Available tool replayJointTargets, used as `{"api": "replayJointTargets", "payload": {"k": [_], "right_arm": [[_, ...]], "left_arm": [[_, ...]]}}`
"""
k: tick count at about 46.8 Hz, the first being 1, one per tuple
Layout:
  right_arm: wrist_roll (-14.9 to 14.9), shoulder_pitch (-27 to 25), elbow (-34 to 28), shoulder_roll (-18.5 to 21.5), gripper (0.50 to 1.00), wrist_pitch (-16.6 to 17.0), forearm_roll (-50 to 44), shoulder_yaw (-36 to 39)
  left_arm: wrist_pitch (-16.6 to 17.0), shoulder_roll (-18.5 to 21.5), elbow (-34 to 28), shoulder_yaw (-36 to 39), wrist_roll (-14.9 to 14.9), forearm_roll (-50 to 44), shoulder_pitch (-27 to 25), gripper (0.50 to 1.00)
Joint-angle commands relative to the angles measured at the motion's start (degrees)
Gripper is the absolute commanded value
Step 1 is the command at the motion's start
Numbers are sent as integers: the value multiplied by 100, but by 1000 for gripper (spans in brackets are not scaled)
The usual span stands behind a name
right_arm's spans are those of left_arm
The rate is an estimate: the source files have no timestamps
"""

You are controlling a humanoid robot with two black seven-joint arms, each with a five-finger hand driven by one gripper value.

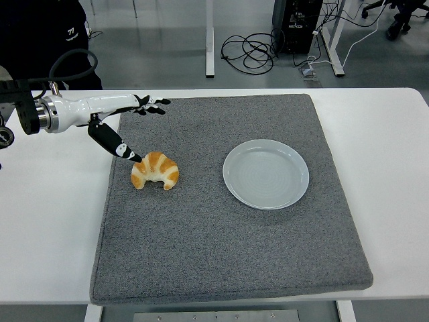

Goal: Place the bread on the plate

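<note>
On the white table (pixel 395 168) lies a grey felt mat (pixel 221 248). I see a pale blue plate (pixel 266 174) right of its centre, bare, and a golden croissant (pixel 154 170) well apart to the plate's left. My left hand (pixel 117 117) reaches in over the mat's far left corner, fingers (pixel 154 105) spread, holding nothing, thumb tip almost at the croissant's far edge. I judge the risk is closing too early: the thumb could nudge the croissant aside, or a hard squeeze could crush it.
</note>
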Motion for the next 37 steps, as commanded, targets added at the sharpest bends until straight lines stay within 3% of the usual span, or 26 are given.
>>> {"api": "replayJointTargets", "payload": {"k": [1,9,22,37], "right_arm": [[0,0,1,0,1000,-3,0,0],[0,0,1,0,1000,-3,0,0],[0,-9,1,0,1000,-3,0,-9],[0,-18,1,0,1000,-3,0,-17]], "left_arm": [[183,3,-4,-2,-13,175,173,951],[649,-49,22,-11,-40,431,525,952],[1088,-295,241,-55,-101,422,833,951],[1388,-761,901,-55,-382,422,1079,951]]}}
